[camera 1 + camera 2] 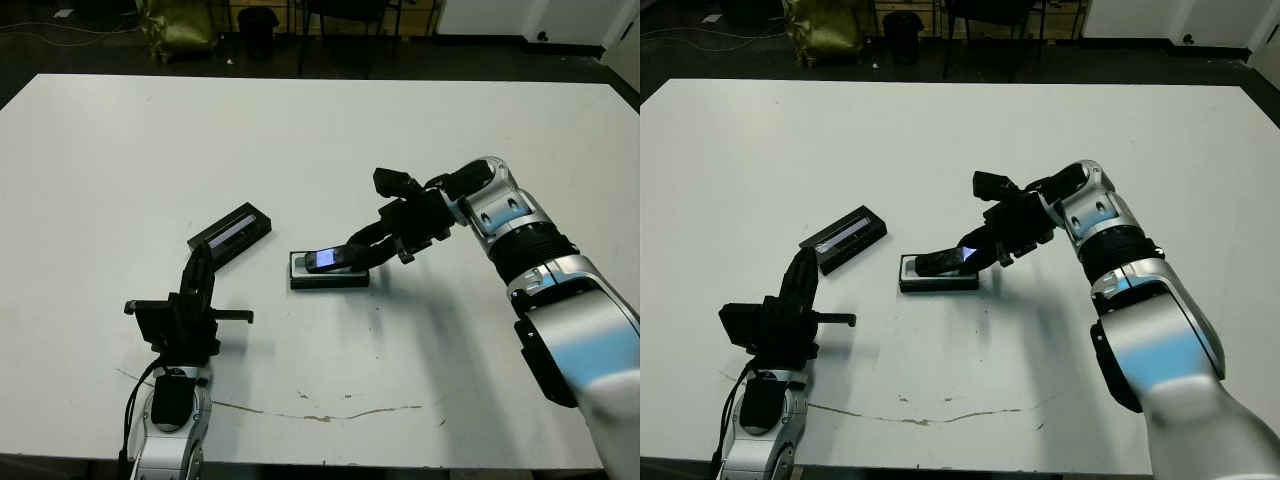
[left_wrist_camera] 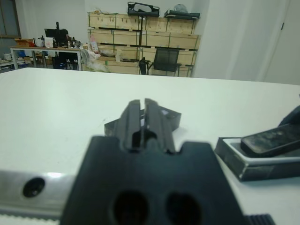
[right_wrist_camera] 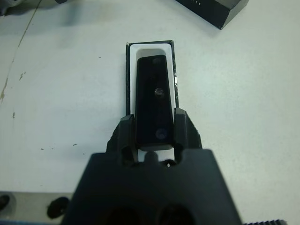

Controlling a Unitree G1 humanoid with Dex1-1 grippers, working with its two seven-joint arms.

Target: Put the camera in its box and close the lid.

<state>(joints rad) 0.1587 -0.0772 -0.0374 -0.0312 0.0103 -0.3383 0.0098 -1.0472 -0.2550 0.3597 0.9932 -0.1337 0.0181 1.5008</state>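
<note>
Your white table (image 1: 420, 130) holds one shallow black white-lined box (image 1: 329, 277) at centre. Your outstretched right gripper (image 3: 154, 123) clamps one slim black glossy camera (image 1: 330, 260), tilted over that box. One flat black windowed lid (image 1: 231, 231) lies left, just beyond your closed, empty left gripper (image 2: 142, 112).

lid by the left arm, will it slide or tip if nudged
The lid lies flat on the smooth white table, so it would probably slide, not tip. It looks rigid and thin, likely light. Its glossy window strip may be slippery to grip.
</note>
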